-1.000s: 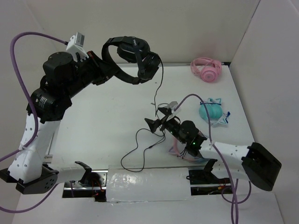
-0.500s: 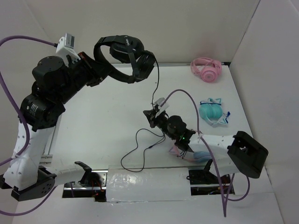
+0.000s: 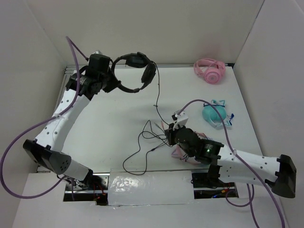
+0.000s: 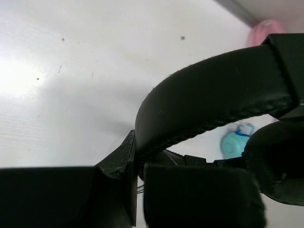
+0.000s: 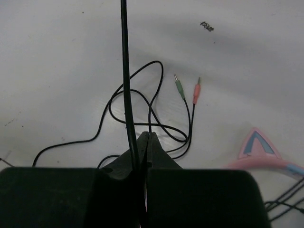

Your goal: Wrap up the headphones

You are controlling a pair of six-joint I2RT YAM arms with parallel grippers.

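Observation:
The black headphones (image 3: 137,60) hang in the air at the back left, and my left gripper (image 3: 113,80) is shut on their headband (image 4: 209,95). Their thin cable (image 3: 157,90) drops from the right earcup (image 3: 149,73) to my right gripper (image 3: 167,129), which is shut on it near the table's middle. In the right wrist view the cable (image 5: 125,71) runs taut along the left finger and into my shut right gripper (image 5: 148,136). Slack loops (image 5: 142,121) lie on the table, ending in green and pink plugs (image 5: 179,89).
Pink headphones (image 3: 210,70) lie in the back right corner. Teal cat-ear headphones (image 3: 214,114) sit right of my right gripper, and a pink cat-ear piece (image 5: 259,145) lies under that arm. White walls close in the back and both sides.
My right gripper went from open to shut on the cable and shifted slightly right. My left arm swung down and back, carrying the headphones lower.

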